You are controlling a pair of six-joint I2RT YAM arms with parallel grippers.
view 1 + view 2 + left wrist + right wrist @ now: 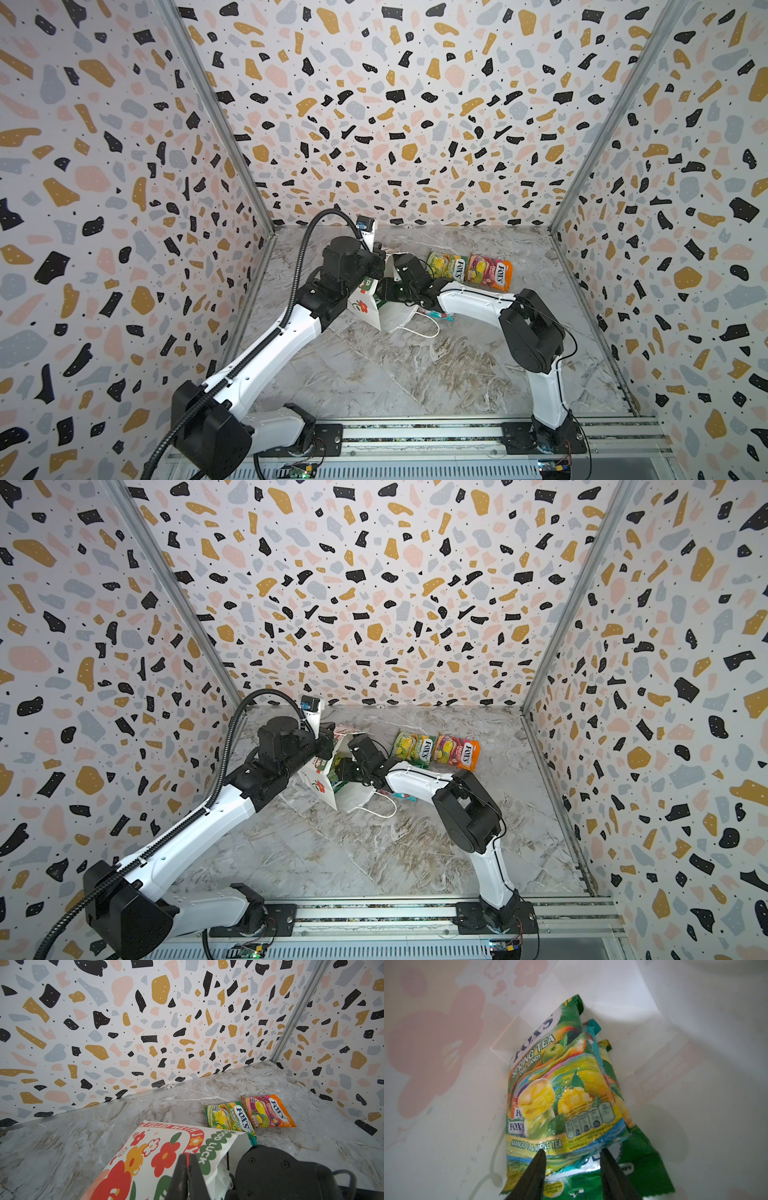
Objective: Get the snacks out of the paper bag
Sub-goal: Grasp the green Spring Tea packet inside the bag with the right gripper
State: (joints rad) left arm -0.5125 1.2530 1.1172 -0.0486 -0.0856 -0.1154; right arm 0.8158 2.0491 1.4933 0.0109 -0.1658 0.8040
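The white flowered paper bag (365, 309) (320, 785) (149, 1153) lies tilted on the marble table, mouth toward the right arm. My left gripper (376, 266) (188, 1156) is shut on the bag's upper wall. My right gripper (572, 1151) (384, 293) reaches inside the bag, open, its fingers astride the near ends of the snacks there: a green-yellow packet (550, 1088), a teal one (593, 1028) behind it and a green one (643, 1157). On the table lie a green-yellow packet (446, 266) (228, 1116), an orange packet (488, 271) (268, 1110) and a teal-red packet (436, 314).
The bag's white cord handle (419, 328) loops onto the table in front of its mouth. Terrazzo-patterned walls close in the back and both sides. A metal rail (415, 432) with both arm bases runs along the front edge.
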